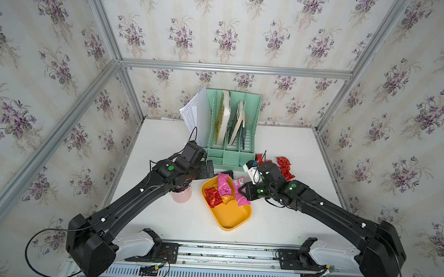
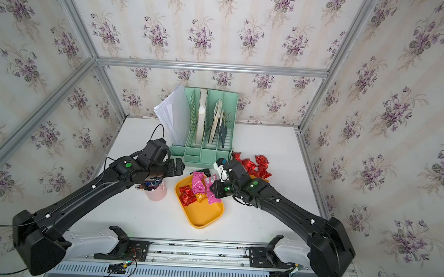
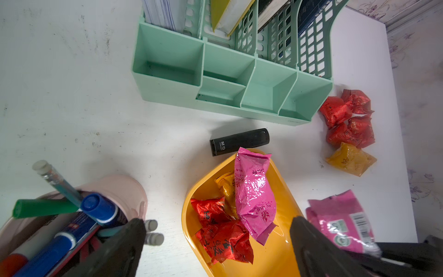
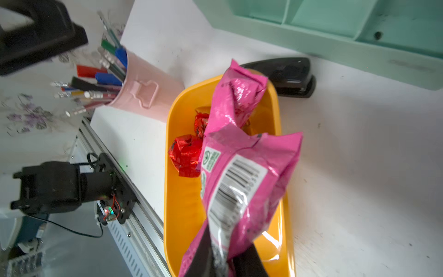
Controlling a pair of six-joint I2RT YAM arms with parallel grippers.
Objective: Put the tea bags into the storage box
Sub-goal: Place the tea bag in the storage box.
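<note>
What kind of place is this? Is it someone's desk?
Probably a pretend desk inside a robot test booth: a green file holder with papers, a pink cup of pens, and a metal frame with flowery wallpaper.

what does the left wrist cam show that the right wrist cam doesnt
Left wrist only: the loose pile of red foil sachets and one orange-yellow foil sachet on the white table. Right wrist only: the metal rail along the table's front edge. Both: the shallow yellow-orange plastic tray, the pink pen cup, the mint-green plastic file organizer, and the pink foil sachet pinched by the right gripper.
</note>
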